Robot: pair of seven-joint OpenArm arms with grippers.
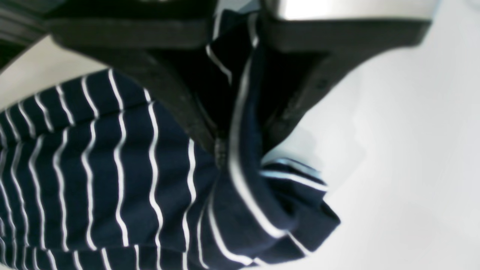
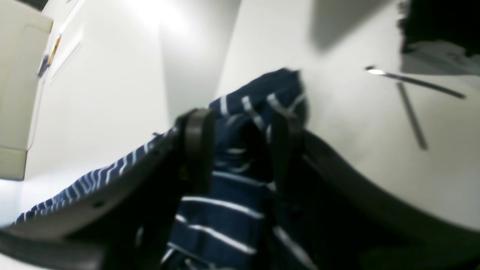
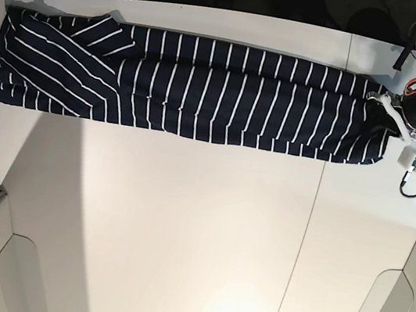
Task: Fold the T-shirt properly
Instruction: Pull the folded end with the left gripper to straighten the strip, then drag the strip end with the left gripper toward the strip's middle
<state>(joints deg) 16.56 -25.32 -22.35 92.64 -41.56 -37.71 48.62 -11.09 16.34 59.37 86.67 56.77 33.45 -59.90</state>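
The left gripper (image 1: 240,127), a pair of dark curved fingers, is pinched tight on a bunched fold of the dark navy short-sleeved cloth T-shirt with thin white stripes (image 1: 93,168); the cloth passes up between the fingers and a small crumpled corner sticks out just past the tips. In the base view this gripper (image 3: 389,112) sits at the T-shirt's (image 3: 203,88) right-hand end, over the hem.

The right gripper (image 2: 240,131) has its two dark fingers standing apart with striped cloth of the T-shirt (image 2: 225,210) lying beyond them and the gap between them empty.

The T-shirt lies as a long narrow band across the far side of the white table (image 3: 181,223), with a sleeve folded diagonally over its left-hand end.
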